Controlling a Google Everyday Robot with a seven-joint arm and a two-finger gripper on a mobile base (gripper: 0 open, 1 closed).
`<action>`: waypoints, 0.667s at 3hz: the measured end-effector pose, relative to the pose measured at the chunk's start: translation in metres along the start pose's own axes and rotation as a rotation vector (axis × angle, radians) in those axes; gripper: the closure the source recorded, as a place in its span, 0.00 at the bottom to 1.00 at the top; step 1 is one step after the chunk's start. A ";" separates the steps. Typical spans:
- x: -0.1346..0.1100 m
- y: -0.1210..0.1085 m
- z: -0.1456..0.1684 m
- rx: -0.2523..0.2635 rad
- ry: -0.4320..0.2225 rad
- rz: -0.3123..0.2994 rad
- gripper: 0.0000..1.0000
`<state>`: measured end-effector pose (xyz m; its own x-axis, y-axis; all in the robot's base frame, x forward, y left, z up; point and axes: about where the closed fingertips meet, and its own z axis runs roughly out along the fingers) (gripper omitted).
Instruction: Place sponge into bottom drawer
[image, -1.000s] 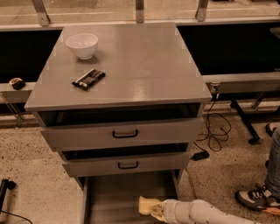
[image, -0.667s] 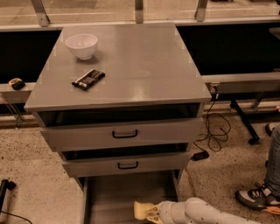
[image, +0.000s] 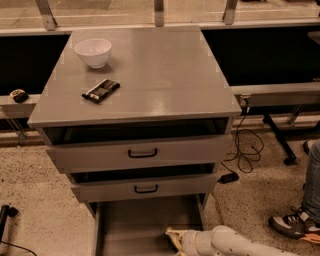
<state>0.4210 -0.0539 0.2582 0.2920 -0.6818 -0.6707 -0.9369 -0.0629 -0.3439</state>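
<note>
Gripper: low at the bottom edge of my view, at the tip of the white arm reaching in from the right, wide open. Sponge: inside the pulled-out bottom drawer, near its right wall; I cannot tell whether it touches the floor. Cabinet top: white bowl, with a black packet in front of it.
</note>
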 end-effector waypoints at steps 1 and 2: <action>0.000 0.000 0.000 0.000 0.000 0.000 0.00; 0.000 0.000 0.000 0.000 0.000 0.000 0.00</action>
